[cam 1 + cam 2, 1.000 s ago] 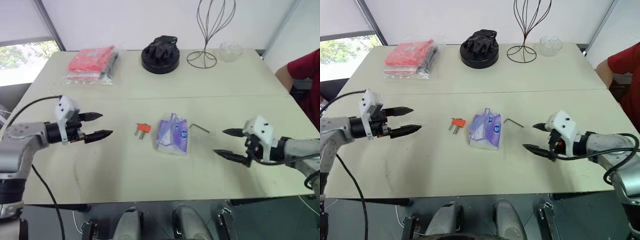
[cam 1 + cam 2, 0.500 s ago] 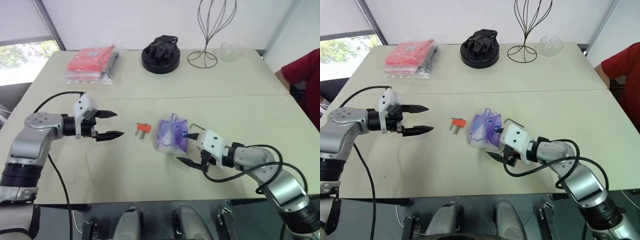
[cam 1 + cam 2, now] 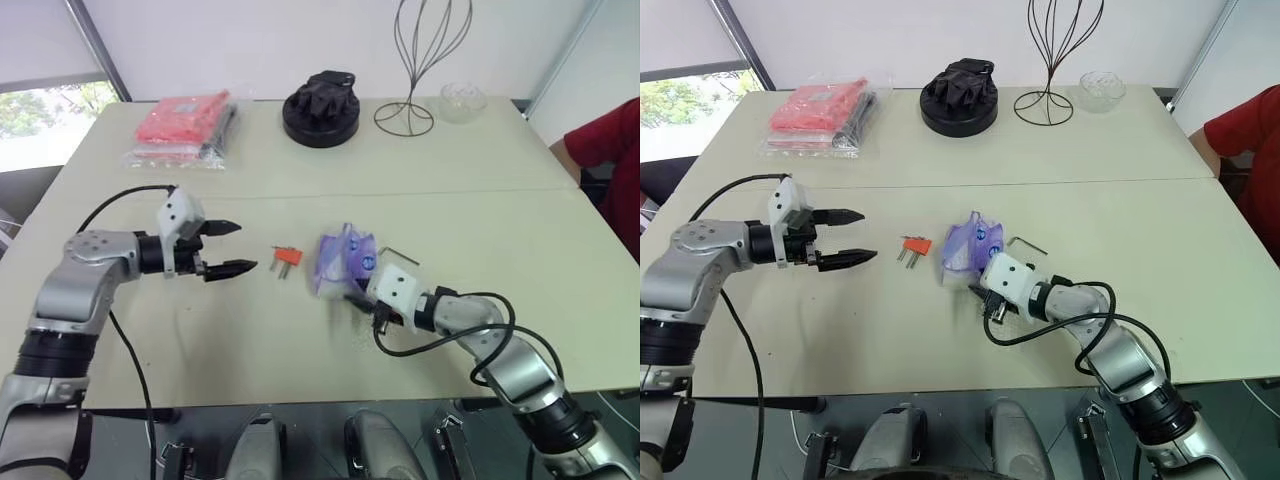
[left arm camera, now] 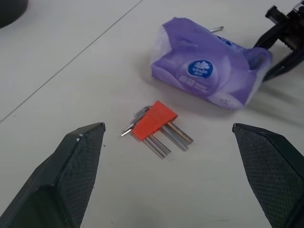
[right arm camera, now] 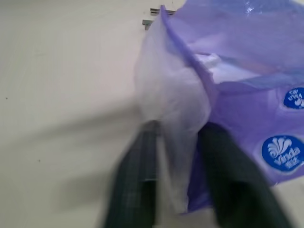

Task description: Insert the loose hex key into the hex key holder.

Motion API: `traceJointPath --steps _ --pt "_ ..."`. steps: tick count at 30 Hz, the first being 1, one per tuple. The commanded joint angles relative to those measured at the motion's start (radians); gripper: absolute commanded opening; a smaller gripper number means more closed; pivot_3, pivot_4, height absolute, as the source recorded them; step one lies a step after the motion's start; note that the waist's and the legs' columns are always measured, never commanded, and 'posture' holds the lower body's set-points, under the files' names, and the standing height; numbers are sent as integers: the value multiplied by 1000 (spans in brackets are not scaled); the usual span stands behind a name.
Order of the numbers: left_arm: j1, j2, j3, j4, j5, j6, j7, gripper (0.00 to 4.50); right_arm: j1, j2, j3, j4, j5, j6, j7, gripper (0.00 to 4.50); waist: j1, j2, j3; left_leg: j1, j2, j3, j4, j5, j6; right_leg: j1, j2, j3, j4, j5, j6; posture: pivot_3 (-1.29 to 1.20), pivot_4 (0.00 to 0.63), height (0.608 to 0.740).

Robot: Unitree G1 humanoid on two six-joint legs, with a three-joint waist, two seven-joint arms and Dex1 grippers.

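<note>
Both left fingers flank hex key holder, apart.

left gripper jaws apart, beside hex key holder | right gripper at purple pouch

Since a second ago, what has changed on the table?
The right gripper swung in from the table's right side and shut on the near end of the purple pouch. The left gripper edged toward the hex key holder, jaws open. Holder and loose hex key stayed put.
</note>
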Motion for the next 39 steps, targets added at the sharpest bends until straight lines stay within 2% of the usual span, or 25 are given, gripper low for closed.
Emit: traceJointPath --steps 1,7,11,13,16,19,25,28,29,30,32,33,34,37,38,39 --pt "0 0 29 -28 -6 -7 10 4500 3 -3 -15 -24 -14 -28 7 21 0 0 0 0 0 0 0 0 0 0 0 0 0 0 0 0 150 740" --pt "-5 -7 21 -16 -2 -13 11 4500 -5 -13 -53 -64 -13 -8 7 21 -1 0 0 0 0 0 0 0 0 0 0 0 0 0 0 0 150 740" --pt "-22 -13 13 9 2 -20 -1 4500 -81 21 -199 -39 0 -24 -88 21 -1 0 0 0 0 0 0 0 0 0 0 0 0 0 0 0 150 740" --pt "-36 -31 4 22 -2 -22 -8 4500 -143 23 -288 40 -15 -42 -162 21 -1 0 0 0 0 0 0 0 0 0 0 0 1 0 0 0 150 740" --pt "-57 -58 -14 39 7 -29 -19 4500 -197 -36 -320 191 -110 -97 -230 21 4 0 0 0 0 0 1 0 0 0 0 0 1 0 0 0 150 740" --pt "-80 -90 -33 49 19 -37 -21 4500 -262 -74 -321 370 -197 -139 -321 21 5 0 0 0 -1 1 0 0 0 0 -1 0 1 0 0 0 150 740" --pt "-72 -128 -45 32 27 -39 -2 4500 -410 -35 -268 732 -286 -167 -440 21 -25 0 0 0 0 3 0 0 0 -2 0 1 4 0 0 0 150 740" --pt "-43 -129 -33 -2 20 -26 8 4500 -445 -30 -249 817 -313 -192 -469 21 -33 0 0 1 0 3 -1 0 0 -4 -1 2 8 0 0 0 150 740" --pt "-30 -128 -27 -14 18 -21 13 4500 -448 -30 -247 832 -321 -192 -479 440 -33 0 0 1 0 3 -1 0 0 -5 -1 2 9 0 0 0 150 740" --pt "-20 -126 -22 -24 16 -17 19 4500 -451 -31 -244 844 -330 -195 -488 604 -33 0 0 1 0 3 -1 0 0 -5 -1 2 9 0 0 0 150 740" --pt "-2 -124 -13 -40 11 -9 29 4500 -454 -36 -236 865 -349 -205 -501 1558 -31 0 0 1 0 3 -1 0 0 -5 -1 2 10 0 0 0 150 740" --pt "10 -122 -8 -52 8 -3 35 4500 -454 -39 -232 873 -357 -209 -506 1858 -30 0 0 1 0 3 0 0 0 -5 -1 2 10 0 0 0 150 740" --pt "22 -121 -5 -64 5 1 40 4500 -456 -44 -224 881 -365 -213 -499 2572 -29 0 0 1 0 3 0 0 0 -5 -1 2 10 0 0 0 150 740" --pt "37 -120 1 -86 -2 12 51 4500 -458 -50 -221 890 -380 -220 -507 4072 -28 0 0 1 0 3 0 0 0 -5 -1 2 10 0 0 0 150 740" --pt "38 -119 2 -88 -3 14 54 4500 -457 -52 -224 886 -380 -218 -509 4448 -28 0 0 1 0 3 0 0 0 -5 -1 2 10 0 0 0 150 740" --pt "39 -118 2 -89 -4 15 56 4500 -453 -53 -230 876 -376 -198 -498 4448 -28 0 0 1 0 3 0 0 0 -5 -1 2 10 0 0 0 150 740"
